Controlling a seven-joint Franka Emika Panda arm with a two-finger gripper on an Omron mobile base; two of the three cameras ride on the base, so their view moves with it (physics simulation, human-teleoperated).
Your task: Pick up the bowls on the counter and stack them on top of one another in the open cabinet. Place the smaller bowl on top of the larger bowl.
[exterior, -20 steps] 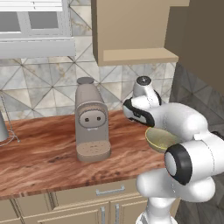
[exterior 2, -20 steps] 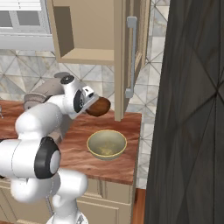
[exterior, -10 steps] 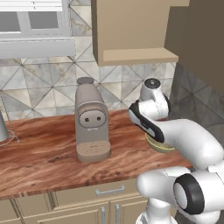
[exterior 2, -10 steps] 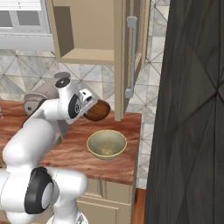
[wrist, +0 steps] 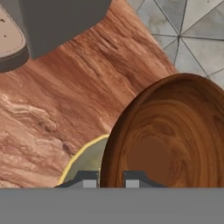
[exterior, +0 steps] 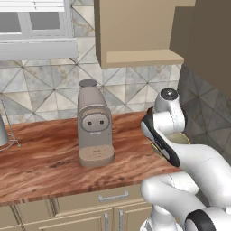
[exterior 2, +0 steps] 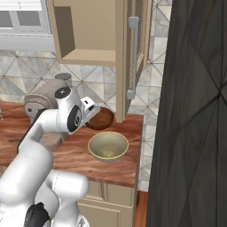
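Note:
My gripper (exterior 2: 93,111) is shut on the rim of the smaller bowl (exterior 2: 102,119), a dark reddish-brown bowl held tilted above the counter (exterior 2: 71,153). In the hand view that bowl (wrist: 170,135) stands on edge, its rim pinched between my fingertips (wrist: 89,180). The larger bowl (exterior 2: 107,146), pale olive-yellow, rests on the counter just below and in front of the held one. Its edge (wrist: 81,162) shows beside the held bowl, and a sliver of it (exterior: 184,136) appears behind my arm. The open cabinet (exterior 2: 88,55) hangs above.
A taupe coffee machine (exterior: 94,124) stands on the counter left of the bowls. The cabinet door (exterior 2: 131,53) hangs open toward me, its handle just above the bowls. A dark panel wall (exterior 2: 195,111) closes off the counter's right end.
My arm has swung its elbow down and round, and the hand has drifted a little to the right and lower with the brown bowl in its grip. The yellow bowl has stayed put.

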